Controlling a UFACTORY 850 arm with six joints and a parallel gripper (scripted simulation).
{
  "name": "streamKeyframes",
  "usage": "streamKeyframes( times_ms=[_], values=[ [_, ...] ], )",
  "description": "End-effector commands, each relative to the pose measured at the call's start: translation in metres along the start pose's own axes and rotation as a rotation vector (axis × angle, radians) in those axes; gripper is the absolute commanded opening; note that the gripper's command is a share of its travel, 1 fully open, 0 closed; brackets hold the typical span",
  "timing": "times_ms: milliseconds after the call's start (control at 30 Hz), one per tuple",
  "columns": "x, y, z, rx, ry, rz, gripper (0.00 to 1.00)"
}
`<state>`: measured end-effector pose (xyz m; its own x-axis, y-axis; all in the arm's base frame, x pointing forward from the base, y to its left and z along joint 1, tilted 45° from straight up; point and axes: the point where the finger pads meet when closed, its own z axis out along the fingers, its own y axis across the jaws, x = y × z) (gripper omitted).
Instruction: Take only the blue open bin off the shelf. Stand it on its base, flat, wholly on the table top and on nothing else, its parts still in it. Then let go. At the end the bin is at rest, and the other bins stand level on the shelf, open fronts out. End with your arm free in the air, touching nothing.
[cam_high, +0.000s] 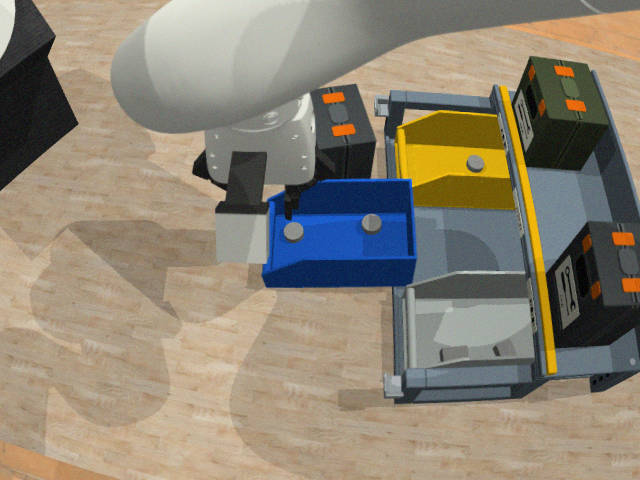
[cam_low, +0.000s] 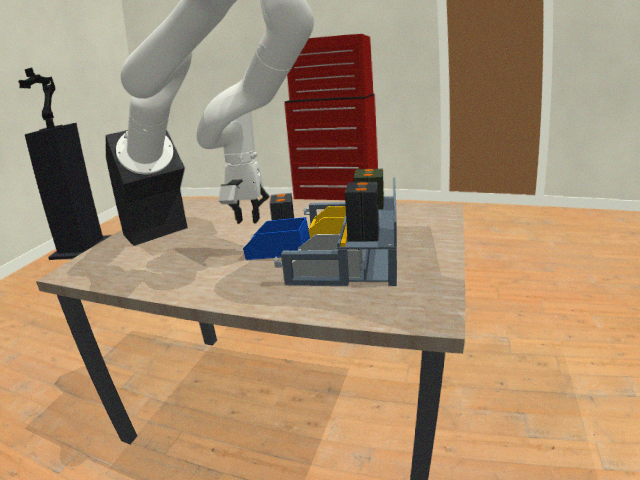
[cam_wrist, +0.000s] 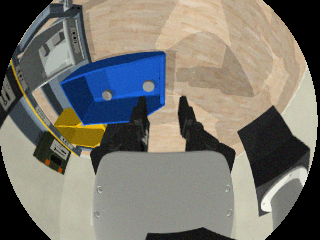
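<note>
The blue bin (cam_high: 338, 272) (cam_low: 273, 240) (cam_wrist: 155, 62) is out in front of the shelf (cam_high: 454, 378) (cam_low: 315, 254). In the top view its back end overlaps the shelf's front edge; whether it rests there is hidden. Two grey round parts (cam_high: 371, 223) (cam_wrist: 107, 95) lie in it. My gripper (cam_low: 247, 221) (cam_wrist: 162, 104) points down above the bin's low front end, fingers part-way apart with nothing between them. In the top view one finger is hidden. The yellow bin (cam_high: 470, 191) (cam_low: 328, 225) (cam_wrist: 82, 135) and grey bin (cam_high: 465, 330) (cam_low: 323, 241) (cam_wrist: 52, 60) stand on the shelf, open fronts out.
A dark case (cam_high: 356, 149) (cam_low: 281, 207) with orange latches stands on the table behind the blue bin. A green case (cam_high: 563, 124) and another dark case (cam_high: 594, 299) (cam_low: 361, 211) stand on the shelf's upper level, behind the yellow rail (cam_high: 532, 248).
</note>
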<state>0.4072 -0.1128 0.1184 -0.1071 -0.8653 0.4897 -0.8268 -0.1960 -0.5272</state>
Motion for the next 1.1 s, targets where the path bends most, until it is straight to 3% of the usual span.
streamKeyframes(
  times_ms=[0,300,467,867,1067],
  values=[
    [0.000,0.000,0.000,0.000,0.000,0.000,0.33],
    [0.000,0.000,0.000,0.000,0.000,0.000,0.33],
    [0.001,-0.038,-0.011,0.007,-0.029,0.000,0.33],
    [0.001,-0.038,-0.011,0.007,-0.029,0.000,0.33],
    [0.002,-0.076,-0.022,0.007,-0.029,0.000,0.33]
  ],
)
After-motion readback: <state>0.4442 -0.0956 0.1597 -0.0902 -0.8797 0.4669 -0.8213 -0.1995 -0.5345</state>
